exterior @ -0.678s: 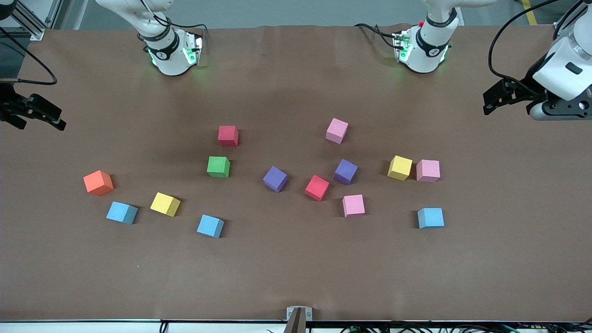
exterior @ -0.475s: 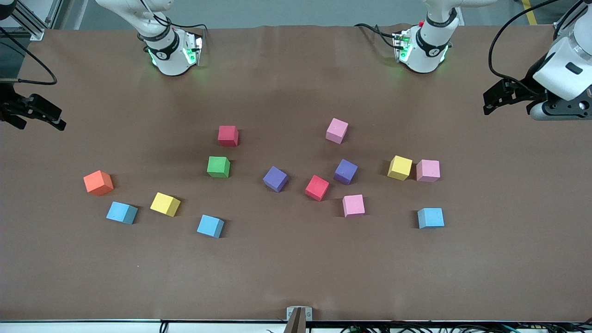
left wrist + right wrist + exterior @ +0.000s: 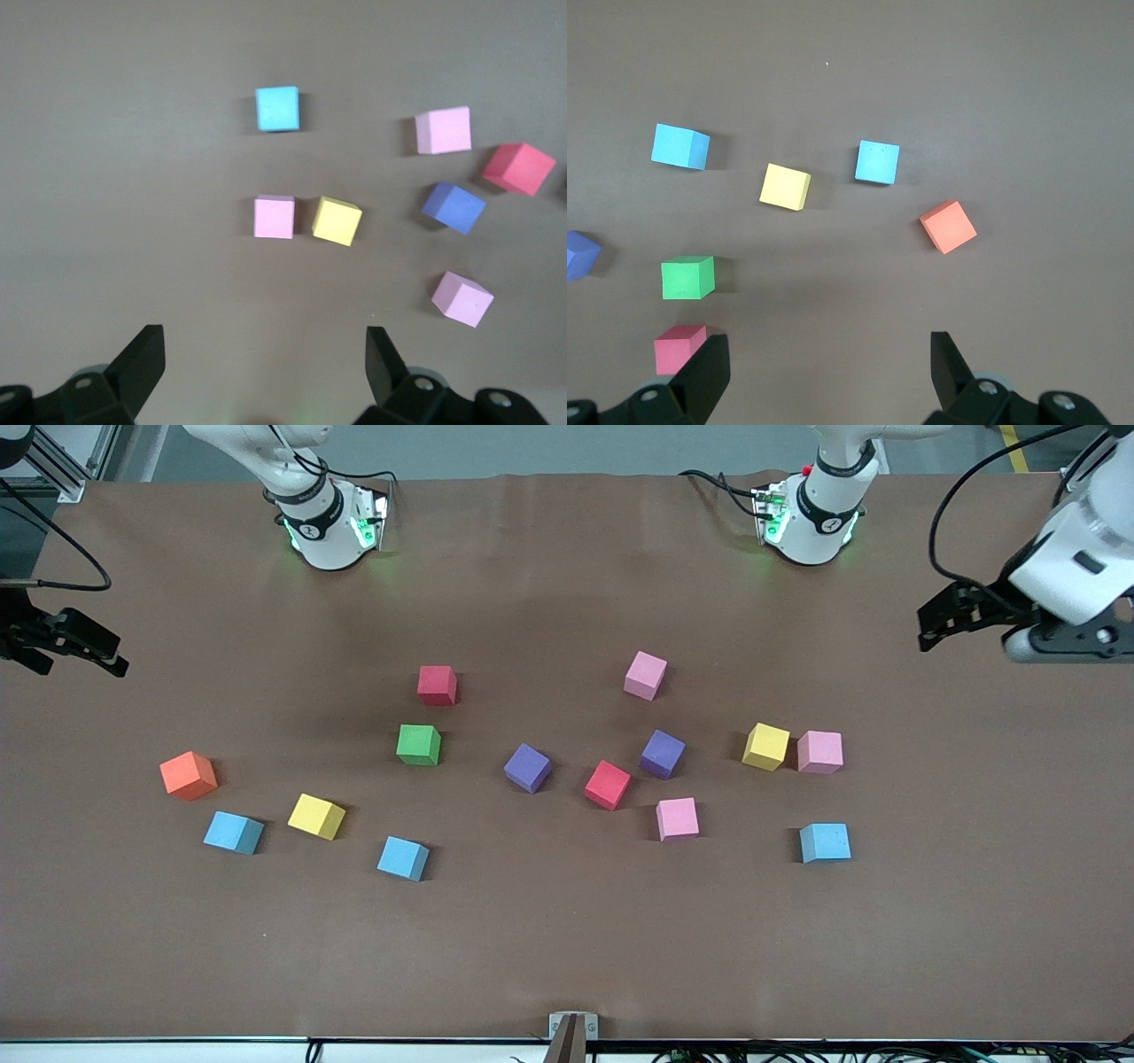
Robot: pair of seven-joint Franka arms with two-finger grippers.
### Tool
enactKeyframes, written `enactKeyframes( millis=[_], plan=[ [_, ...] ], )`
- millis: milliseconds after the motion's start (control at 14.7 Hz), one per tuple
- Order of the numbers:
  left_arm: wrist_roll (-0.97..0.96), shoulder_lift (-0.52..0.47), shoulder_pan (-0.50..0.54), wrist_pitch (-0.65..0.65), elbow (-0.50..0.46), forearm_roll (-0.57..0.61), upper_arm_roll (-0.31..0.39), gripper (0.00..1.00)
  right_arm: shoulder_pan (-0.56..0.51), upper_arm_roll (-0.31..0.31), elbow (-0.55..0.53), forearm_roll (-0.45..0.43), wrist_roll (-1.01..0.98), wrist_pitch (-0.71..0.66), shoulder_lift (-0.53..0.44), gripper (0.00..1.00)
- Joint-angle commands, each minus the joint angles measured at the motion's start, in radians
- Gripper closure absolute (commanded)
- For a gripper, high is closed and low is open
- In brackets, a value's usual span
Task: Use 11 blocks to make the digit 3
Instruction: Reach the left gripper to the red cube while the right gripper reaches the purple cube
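Observation:
The blocks lie scattered on the brown table (image 3: 567, 957), and no digit 3 shows. At mid-table are a red block (image 3: 437, 685), a green one (image 3: 418, 745), two purple ones (image 3: 527, 767) (image 3: 662, 754), another red (image 3: 608, 785) and two pink ones (image 3: 645, 675) (image 3: 678, 818). A yellow block (image 3: 766, 746) stands beside a pink one (image 3: 819, 752), with a light blue one (image 3: 825, 842) nearer the camera. Toward the right arm's end lie a yellow block (image 3: 316, 817) and two light blue ones (image 3: 234, 833) (image 3: 403, 858). My left gripper (image 3: 966, 624) (image 3: 266, 354) and right gripper (image 3: 71, 654) (image 3: 828, 359) hover open and empty over the table's ends.
An orange cube (image 3: 188, 775) (image 3: 948, 227) sits near the right arm's end, beside the light blue and yellow blocks. The two robot bases (image 3: 332, 527) (image 3: 811, 518) stand along the table's edge farthest from the camera. A small metal bracket (image 3: 572, 1027) sits at the nearest edge.
My left gripper has shifted slightly away from the bases' side of the table. The right gripper and all blocks stay where they were.

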Motion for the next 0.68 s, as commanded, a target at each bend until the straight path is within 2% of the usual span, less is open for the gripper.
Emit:
enactKeyframes(
  millis=[0, 136, 407, 610],
  plan=[
    [-0.074, 0.090, -0.063, 0.041, 0.037, 0.000, -0.036, 0.00, 0.002, 0.003, 0.012, -0.011, -0.004, -0.001, 0.022, 0.00],
    [-0.160, 0.153, -0.134, 0.118, 0.036, 0.006, -0.061, 0.00, 0.010, 0.003, 0.014, -0.010, -0.004, 0.006, 0.038, 0.00],
    [-0.466, 0.287, -0.276, 0.270, 0.031, 0.005, -0.062, 0.00, 0.021, 0.003, 0.017, -0.008, -0.006, 0.007, 0.064, 0.00],
    [-0.585, 0.399, -0.374, 0.386, 0.037, 0.005, -0.062, 0.00, 0.046, 0.003, 0.001, -0.002, -0.006, -0.004, 0.069, 0.00]
  ],
)
